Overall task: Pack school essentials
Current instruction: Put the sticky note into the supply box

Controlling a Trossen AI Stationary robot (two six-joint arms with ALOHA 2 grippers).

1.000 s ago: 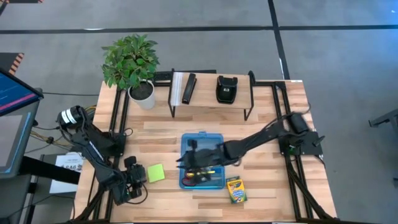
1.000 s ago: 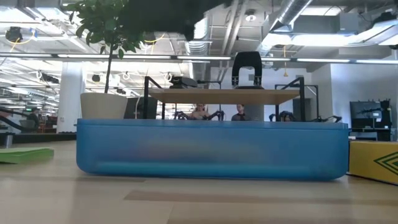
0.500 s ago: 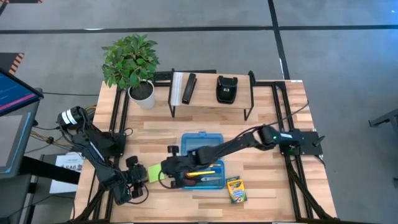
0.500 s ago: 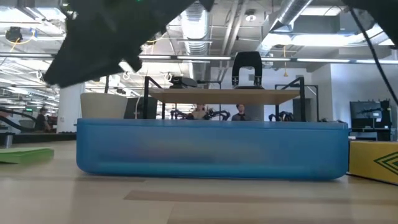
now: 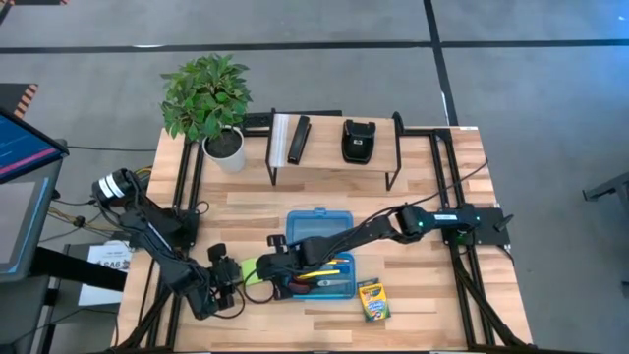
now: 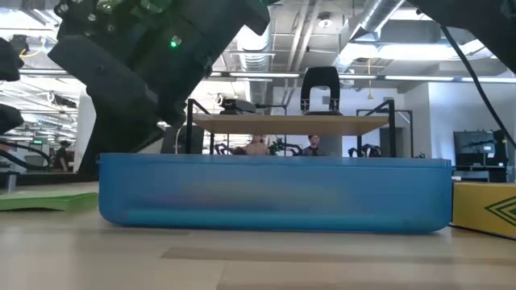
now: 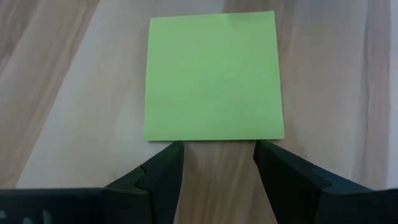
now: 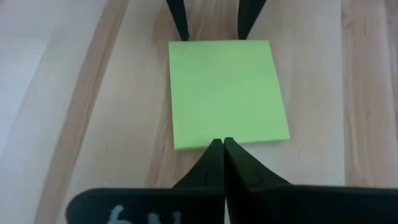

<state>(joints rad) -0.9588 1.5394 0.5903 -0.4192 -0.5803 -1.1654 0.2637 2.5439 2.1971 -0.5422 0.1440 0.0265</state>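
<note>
right end effector (image 8: 222, 147) moved over one sticky-note pad (image 8: 227, 92)

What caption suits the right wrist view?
Right gripper, fingers shut, at one edge of the lime-green sticky-note pad; left gripper open opposite.

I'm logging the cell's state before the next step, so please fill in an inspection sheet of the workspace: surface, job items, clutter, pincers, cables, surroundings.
Surface: wooden table, no spills seen.
Job's things: sticky-note pad flat on the wood left of the blue case; scissors and pencils inside the case; crayon box on the table beside its right front corner.
Clutter: potted plant; shelf rack holding two black objects.
Pincers: left pincer open at one pad edge; right pincer shut, tips at the opposite edge. Neither holds it.
Cables: wires run along both arm bases.
Surroundings: blue screen at the left edge; people far behind in the low view.
</note>
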